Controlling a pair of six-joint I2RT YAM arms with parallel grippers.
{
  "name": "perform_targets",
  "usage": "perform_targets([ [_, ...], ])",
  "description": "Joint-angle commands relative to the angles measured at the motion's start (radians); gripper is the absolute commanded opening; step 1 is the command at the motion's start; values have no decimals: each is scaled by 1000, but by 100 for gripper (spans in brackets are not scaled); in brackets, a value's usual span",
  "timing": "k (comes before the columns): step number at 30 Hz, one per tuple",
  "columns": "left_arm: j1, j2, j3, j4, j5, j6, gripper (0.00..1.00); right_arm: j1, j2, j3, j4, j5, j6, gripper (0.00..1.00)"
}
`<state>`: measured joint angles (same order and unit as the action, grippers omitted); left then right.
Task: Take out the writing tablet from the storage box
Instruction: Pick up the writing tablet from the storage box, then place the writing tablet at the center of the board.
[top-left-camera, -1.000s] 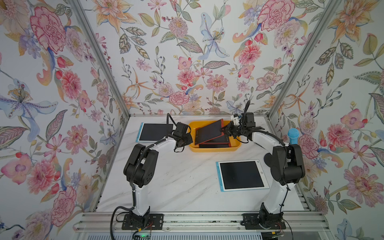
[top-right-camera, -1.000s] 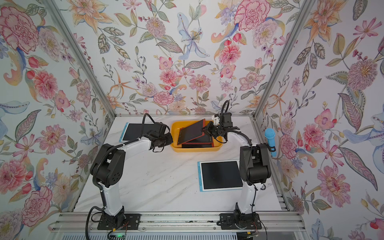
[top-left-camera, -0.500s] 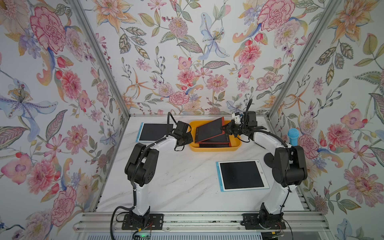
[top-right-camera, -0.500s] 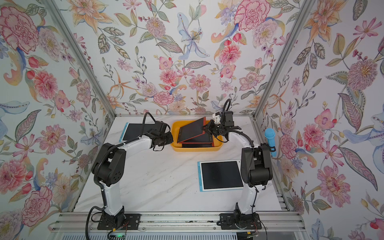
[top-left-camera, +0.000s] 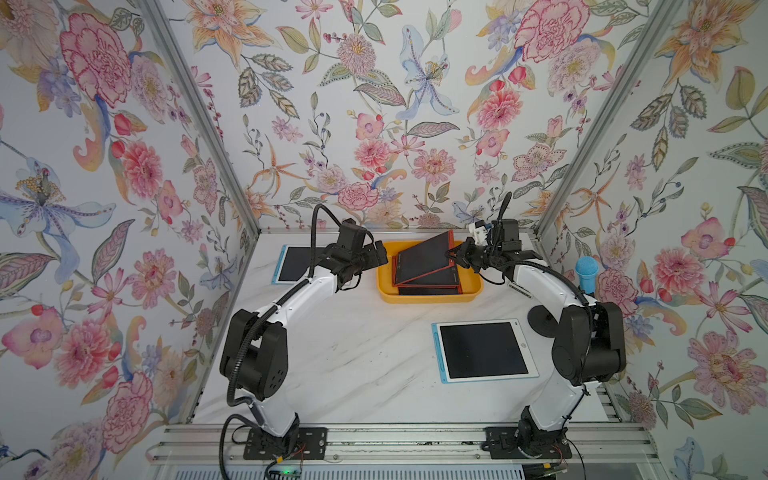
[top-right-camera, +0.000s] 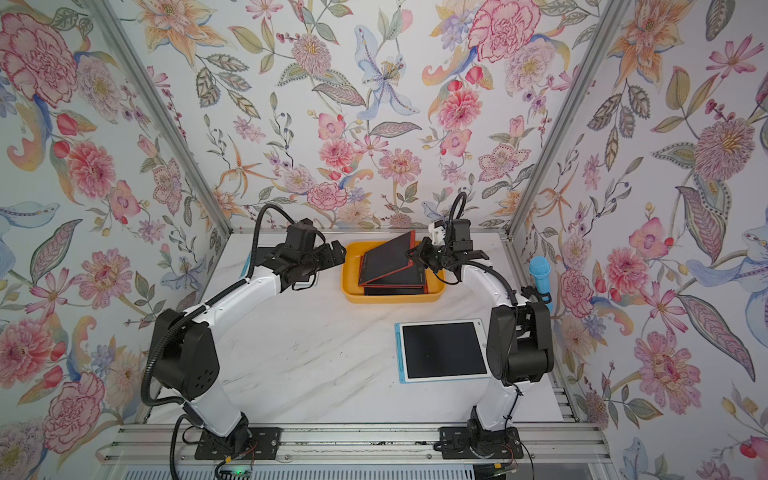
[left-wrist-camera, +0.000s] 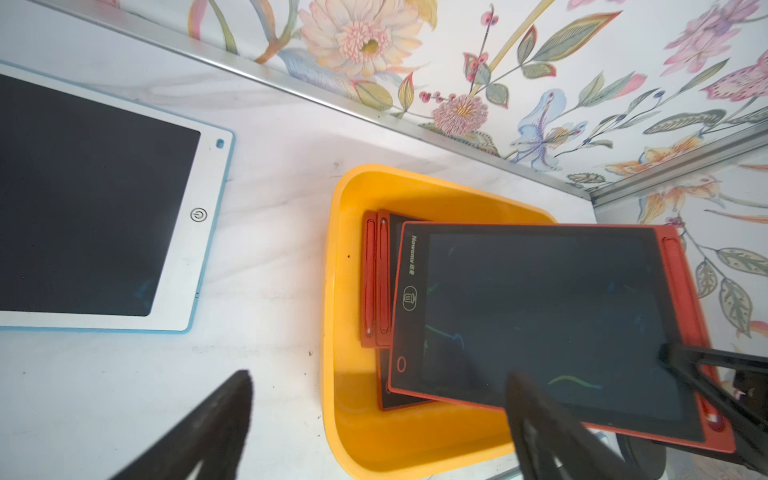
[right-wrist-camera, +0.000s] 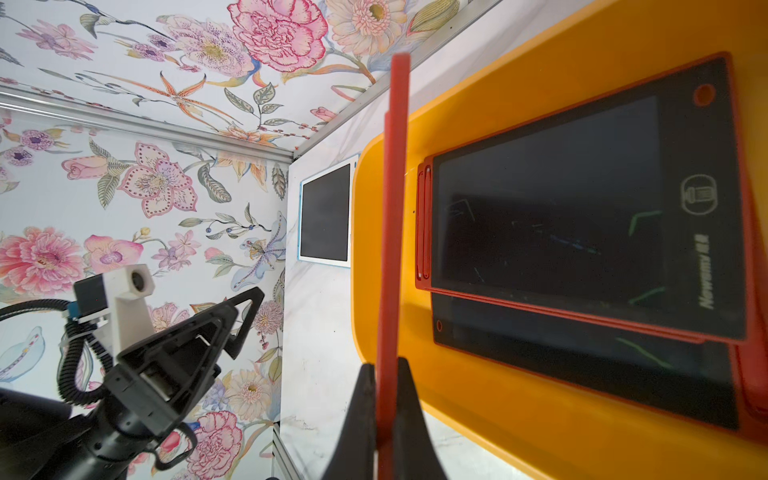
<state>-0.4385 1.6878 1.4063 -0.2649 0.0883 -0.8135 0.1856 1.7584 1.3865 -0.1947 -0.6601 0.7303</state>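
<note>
Nearest, by the right part of the tabletop (top-left-camera: 353, 353), a blue-framed white tablet (top-left-camera: 484, 351) lies flat and outside the box.

Farther back, at the middle of the far edge, sits the yellow-orange storage box (top-left-camera: 428, 298). The red writing tablet (top-left-camera: 424, 257) is tilted above it. Its raised side is pinched by the right gripper (top-left-camera: 454, 258), and its low end hangs clear above the tablets below. The left gripper (top-left-camera: 380, 254) hovers just beside the box's left wall with its fingers (left-wrist-camera: 224, 411) spread wide and holding nothing.

At the far left corner lies a second blue-framed tablet (top-left-camera: 296, 264).

The red tablet looks thin, stiff and light, with a slick screen that may mark under pressure. The plastic frame is therefore the place to grip. Held by 1 edge alone, it may swing or slip.

The right wrist view shows the tablet edge-on, squeezed between 2 closed fingers (right-wrist-camera: 361, 399), with at least 2 stacked tablets (right-wrist-camera: 582, 216) left in the box. The left wrist view instead shows its face, with faint green scribbles and a bin icon. Only the top views show how steeply it leans.
</note>
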Motion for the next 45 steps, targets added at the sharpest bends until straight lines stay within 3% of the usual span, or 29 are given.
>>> perform_targets([
  [1,13,-101,0,-69,-40,29,100,35,-65,46,-5,8,0,0],
  [10,49,-347,-79,-181,-38,52,100,168,-129,70,14,85,83,0],
  [18,89,-524,-175,-257,-36,40,100,386,-115,-23,265,227,252,0],
  [26,120,-620,-214,-324,-25,64,100,605,27,-34,515,359,387,0],
  [35,148,-667,-200,-388,16,97,100,732,268,-13,828,459,535,0],
  [45,173,-699,-218,-400,36,110,100,805,473,157,778,542,596,0],
])
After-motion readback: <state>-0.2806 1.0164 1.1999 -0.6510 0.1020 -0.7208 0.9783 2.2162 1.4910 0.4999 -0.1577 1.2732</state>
